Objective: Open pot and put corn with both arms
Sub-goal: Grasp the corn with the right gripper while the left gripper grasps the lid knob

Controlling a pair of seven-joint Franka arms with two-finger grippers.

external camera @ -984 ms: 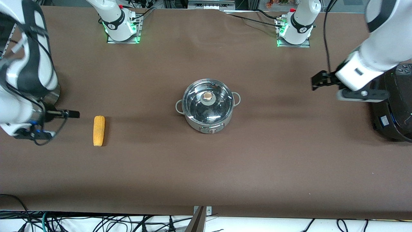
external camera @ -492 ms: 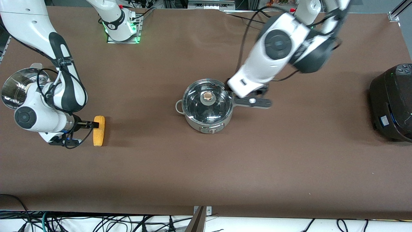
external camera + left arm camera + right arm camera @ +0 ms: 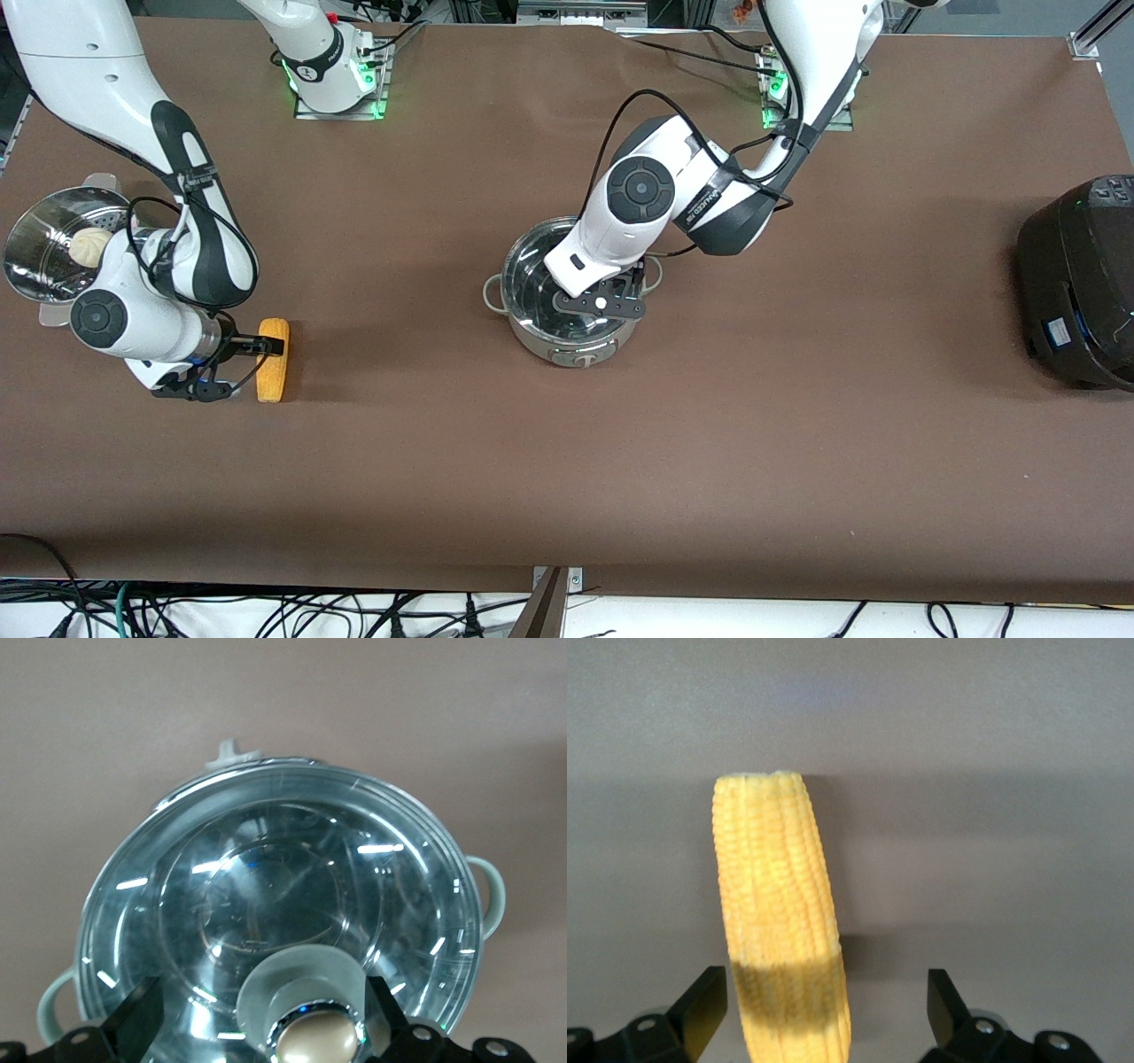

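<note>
Pot (image 3: pixel 571 301) sits mid-worktop (image 3: pixel 567 461), glass lid (image 3: pixel 283 904) on, knob panel (image 3: pixel 580 358) facing the front camera. Loop handles stick out on both sides; one shows at (image 3: pixel 490 292).

Left arm (image 3: pixel 673 190) reaches down from its base over the pot. Left tool (image 3: pixel 257 1019) is right at the lid knob (image 3: pixel 310 1032), fingers (image 3: pixel 137 1019) spread wide w/ the tan knob between them, not touching it. In the front view the left tool (image 3: pixel 598 301) covers the knob.

Corn (image 3: pixel 272 359) lies flat on the worktop toward the right arm's end, well apart from the pot, long axis running toward/away from the front camera. Right arm (image 3: pixel 177 248) is bent low beside it. Right tool (image 3: pixel 252 347) is down at the corn's end that lies farther from the front camera. Per right wrist view, the right tool (image 3: pixel 824 1019) is open wide, fingers (image 3: pixel 704 1010) on either side of the corn (image 3: pixel 780 921), gap showing on both sides, no contact.

Steamer pot (image 3: pixel 53 244) w/ a white bun (image 3: pixel 89 245) inside stands at the worktop edge by the right arm, farther from the front camera than the corn. Black cooker (image 3: pixel 1076 283) sits at the left arm's end.
</note>
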